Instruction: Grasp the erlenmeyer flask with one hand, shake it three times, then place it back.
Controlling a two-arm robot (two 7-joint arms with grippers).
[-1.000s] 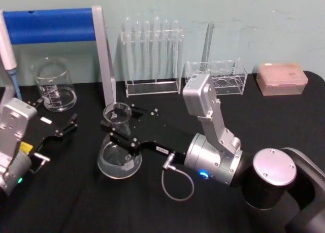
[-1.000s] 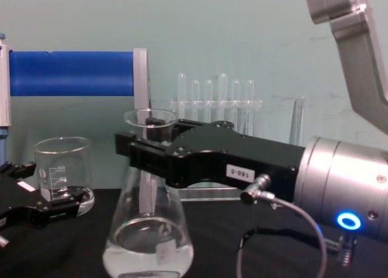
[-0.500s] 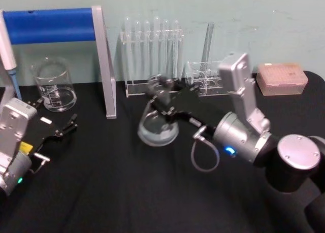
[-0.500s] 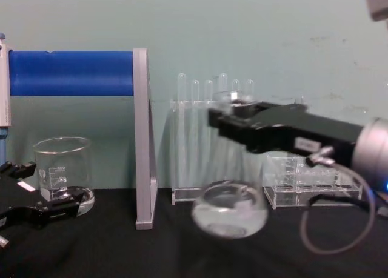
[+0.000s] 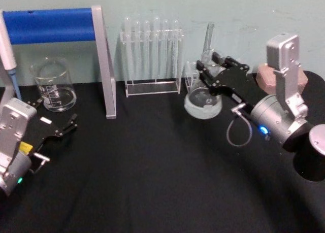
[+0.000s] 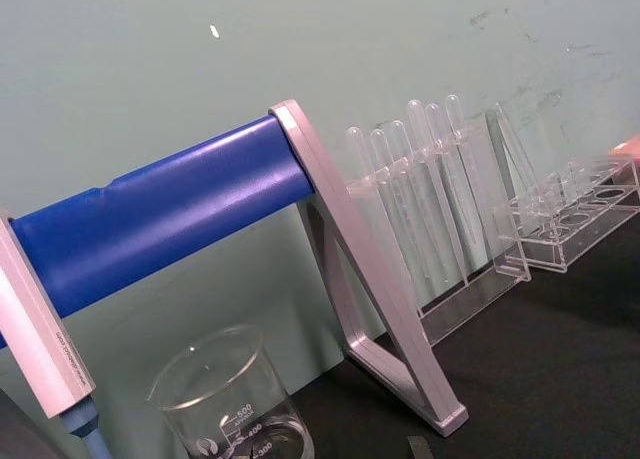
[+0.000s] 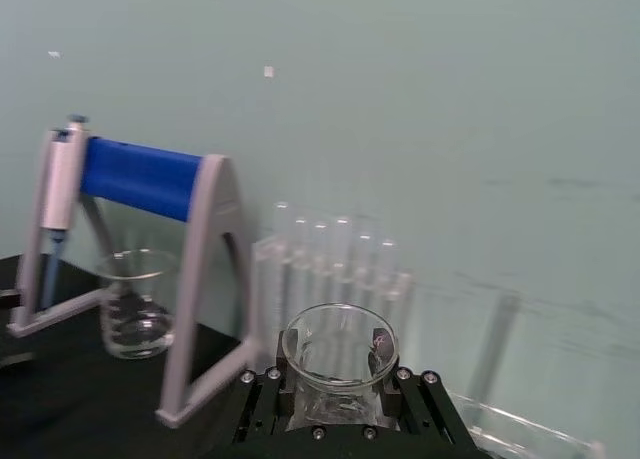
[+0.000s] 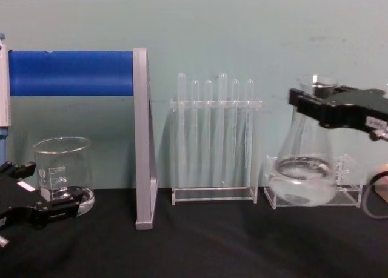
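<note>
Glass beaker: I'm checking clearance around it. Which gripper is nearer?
Left. The left gripper sits open just in front of the beaker; the right gripper is far off to the other side, shut on the erlenmeyer flask.

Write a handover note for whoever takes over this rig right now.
Right gripper: jaws shut on the neck of the clear glass conical erlenmeyer flask, which appears held off the black table, in front of the clear plastic rack.
Left gripper: open, parked at the left by the cylindrical glass beaker.
Done: grasp and lift.
Left: any shakes still owed (the count cannot be told from here), then set the flask down and release.
</note>
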